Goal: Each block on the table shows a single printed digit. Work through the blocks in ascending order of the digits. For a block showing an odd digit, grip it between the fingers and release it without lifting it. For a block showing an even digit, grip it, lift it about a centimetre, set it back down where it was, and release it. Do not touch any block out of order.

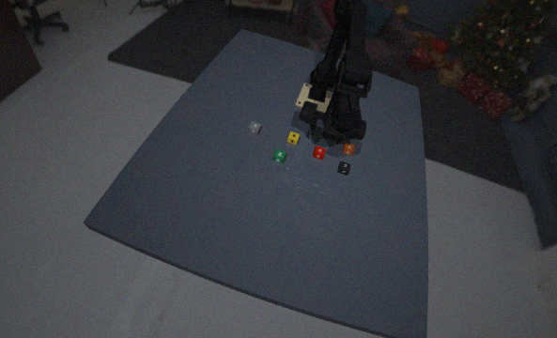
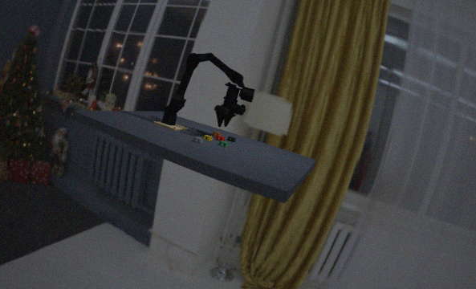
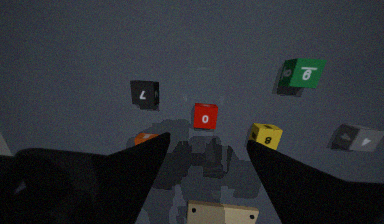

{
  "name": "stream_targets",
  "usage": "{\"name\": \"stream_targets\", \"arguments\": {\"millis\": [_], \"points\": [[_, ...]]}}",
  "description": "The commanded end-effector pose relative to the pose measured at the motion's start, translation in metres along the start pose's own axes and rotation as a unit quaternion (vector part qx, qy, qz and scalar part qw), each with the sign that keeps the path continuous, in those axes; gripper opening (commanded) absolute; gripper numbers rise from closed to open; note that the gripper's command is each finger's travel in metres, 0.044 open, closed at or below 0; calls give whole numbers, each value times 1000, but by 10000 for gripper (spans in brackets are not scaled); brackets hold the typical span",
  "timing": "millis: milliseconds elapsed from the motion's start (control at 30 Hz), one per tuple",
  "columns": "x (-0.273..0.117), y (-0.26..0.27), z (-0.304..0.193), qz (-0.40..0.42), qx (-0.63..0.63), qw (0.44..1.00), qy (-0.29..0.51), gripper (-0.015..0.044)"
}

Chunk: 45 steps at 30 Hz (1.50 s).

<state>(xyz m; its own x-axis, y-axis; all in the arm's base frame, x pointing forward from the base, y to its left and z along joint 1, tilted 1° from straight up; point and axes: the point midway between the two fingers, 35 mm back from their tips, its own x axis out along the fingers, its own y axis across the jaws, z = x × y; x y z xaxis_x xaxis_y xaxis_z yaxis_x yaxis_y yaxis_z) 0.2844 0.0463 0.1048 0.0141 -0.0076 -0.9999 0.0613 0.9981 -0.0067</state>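
Observation:
My gripper (image 1: 326, 140) (image 2: 222, 125) (image 3: 208, 140) is open and empty, raised above the blocks. The red block (image 1: 319, 152) (image 2: 220, 138) (image 3: 205, 117) shows 0 and lies just beyond the fingertips in the wrist view. The black block (image 1: 344, 168) (image 2: 231, 139) (image 3: 144, 94) shows 7. The yellow block (image 1: 293, 137) (image 2: 208, 137) (image 3: 266, 136) shows 8. The green block (image 1: 279, 156) (image 2: 222, 144) (image 3: 307, 74) shows an underlined 6, upside down in the wrist view. The grey block (image 1: 255, 127) (image 2: 197, 140) (image 3: 367, 139) seems to show 4. The orange block (image 1: 348, 148) (image 2: 217, 133) (image 3: 145, 138) is partly hidden by a finger; its digit is unreadable.
The pale base plate (image 1: 305, 96) (image 2: 163, 124) (image 3: 220, 212) of the arm lies on the table (image 1: 240, 225) (image 2: 258, 164) behind the blocks. Yellow and orange stand to either side of red, and black is near orange. The arm casts a shadow around them.

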Motion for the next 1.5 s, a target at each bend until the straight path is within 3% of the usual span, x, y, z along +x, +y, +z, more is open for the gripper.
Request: {"name": "stream_targets", "arguments": {"millis": [0, 133, 467, 733, 967, 1133, 1200, 1367, 1467], "points": [[-46, 0, 0, 2, 4, 1000, -13, 216], [-55, 0, -1, 2, 4, 1000, -13, 120], [-55, -9, 2, 2, 4, 1000, -13, 120], [-56, -120, 12, -3, 3, 1000, -13, 120], [-56, -217, -14, -8, 3, 1000, -12, 120], [-56, -226, -18, -8, 3, 1000, -12, 120], [-47, -226, -17, -8, 3, 1000, -12, 172], [16, -227, -16, -8, 3, 1000, -12, 304], [25, -227, -17, -8, 3, 1000, -12, 383]]}}
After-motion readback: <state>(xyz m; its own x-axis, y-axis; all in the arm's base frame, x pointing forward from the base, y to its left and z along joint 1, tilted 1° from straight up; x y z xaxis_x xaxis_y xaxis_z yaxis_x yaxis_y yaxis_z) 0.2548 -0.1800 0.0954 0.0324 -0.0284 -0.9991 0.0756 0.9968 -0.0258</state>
